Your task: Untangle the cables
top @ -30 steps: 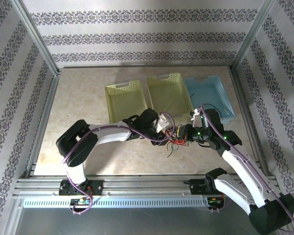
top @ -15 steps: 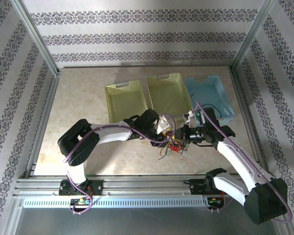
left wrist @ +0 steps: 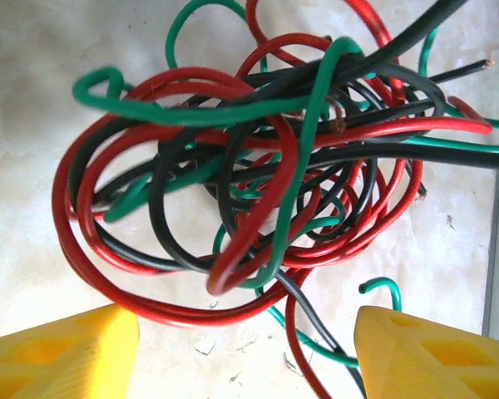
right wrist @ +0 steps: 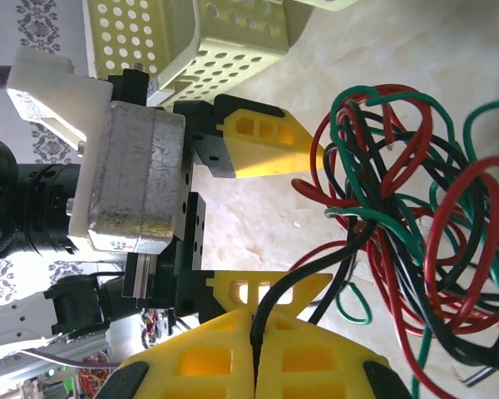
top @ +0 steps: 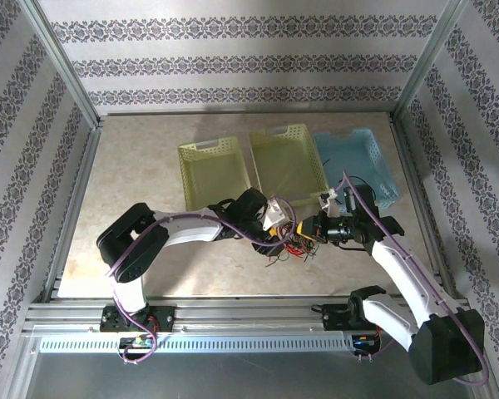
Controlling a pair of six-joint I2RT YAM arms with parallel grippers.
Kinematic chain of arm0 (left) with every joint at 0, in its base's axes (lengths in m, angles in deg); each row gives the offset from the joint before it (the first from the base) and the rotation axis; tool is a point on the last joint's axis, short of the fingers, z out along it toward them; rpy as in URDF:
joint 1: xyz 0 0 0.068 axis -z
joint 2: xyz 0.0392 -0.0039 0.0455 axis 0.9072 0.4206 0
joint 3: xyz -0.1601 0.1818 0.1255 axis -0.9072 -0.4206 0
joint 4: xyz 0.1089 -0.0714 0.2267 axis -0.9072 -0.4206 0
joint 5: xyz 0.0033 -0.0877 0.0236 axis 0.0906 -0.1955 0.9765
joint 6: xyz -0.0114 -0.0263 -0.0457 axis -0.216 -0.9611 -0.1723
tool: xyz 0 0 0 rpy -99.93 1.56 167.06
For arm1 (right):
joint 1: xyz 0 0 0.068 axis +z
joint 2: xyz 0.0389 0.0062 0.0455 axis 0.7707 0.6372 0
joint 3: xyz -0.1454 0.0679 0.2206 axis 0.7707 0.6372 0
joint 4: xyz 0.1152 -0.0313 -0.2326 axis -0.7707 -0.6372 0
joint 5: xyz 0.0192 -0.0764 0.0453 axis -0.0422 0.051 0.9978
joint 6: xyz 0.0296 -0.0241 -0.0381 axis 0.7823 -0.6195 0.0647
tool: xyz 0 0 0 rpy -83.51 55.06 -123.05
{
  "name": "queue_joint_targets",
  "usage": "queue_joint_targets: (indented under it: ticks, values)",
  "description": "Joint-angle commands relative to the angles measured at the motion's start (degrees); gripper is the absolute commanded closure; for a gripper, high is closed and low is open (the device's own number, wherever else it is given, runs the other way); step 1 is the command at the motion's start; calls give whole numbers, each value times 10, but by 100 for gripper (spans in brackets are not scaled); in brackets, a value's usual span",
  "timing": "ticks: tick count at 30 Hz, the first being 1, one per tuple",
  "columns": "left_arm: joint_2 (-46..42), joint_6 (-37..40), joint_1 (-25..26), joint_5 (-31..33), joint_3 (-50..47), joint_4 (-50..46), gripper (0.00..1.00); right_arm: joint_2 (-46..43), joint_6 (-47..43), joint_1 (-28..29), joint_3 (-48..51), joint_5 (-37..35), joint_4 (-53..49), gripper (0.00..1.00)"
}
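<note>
Left claw (left wrist: pixel 248 349) is spread wide for us, with its blocky yellow plastic fingers (left wrist: pixel 62 353) sitting either side of the cables (left wrist: pixel 200 116) and pinching nothing. Right claw (right wrist: pixel 254 337) is the opposite: it's clamped tight, with one black strand of the bundle squeezed between its two yellow halves.

We see the cables as a knotted ball of glossy red, green and black wire, loops over loops, with a few cut ends poking out. The ball hangs above the table (top: pixel 133 183) between the two claws, just in front of the middle basket (top: pixel 284 158).

That one and the left basket (top: pixel 212 170) are pale yellow-green perforated plastic, and the blue basket (top: pixel 353 166) sits to their right.

Space-wise, we've got plenty of bare tabletop to the left and toward the near edge. The basket rims crowd in close behind the knot, though.

The surface is smooth, beige and marbled. An aluminium frame (top: pixel 66 100) boxes it in, backed by striped floral wallpaper (top: pixel 249 66).
</note>
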Motion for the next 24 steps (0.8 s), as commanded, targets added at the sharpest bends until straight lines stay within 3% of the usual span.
queue_joint_targets:
  ticks: [1,9,16,18,22,24]
  values:
    - [-24,-17,-16,1,-12,43,26,-6,-12,-4,3,30,17,100]
    - [-2,-29,-21,-14,14,67,22,-25,-14,-3,5,82,27,100]
    - [18,-27,-21,-28,38,75,24,-47,0,-4,9,106,42,100]
    - [24,-37,-21,-42,44,81,35,-49,5,-4,10,109,49,100]
    - [30,-48,-21,-52,43,91,79,-50,7,-7,7,104,52,100]
    - [31,-52,-21,-46,39,97,93,-53,9,-8,5,98,56,100]
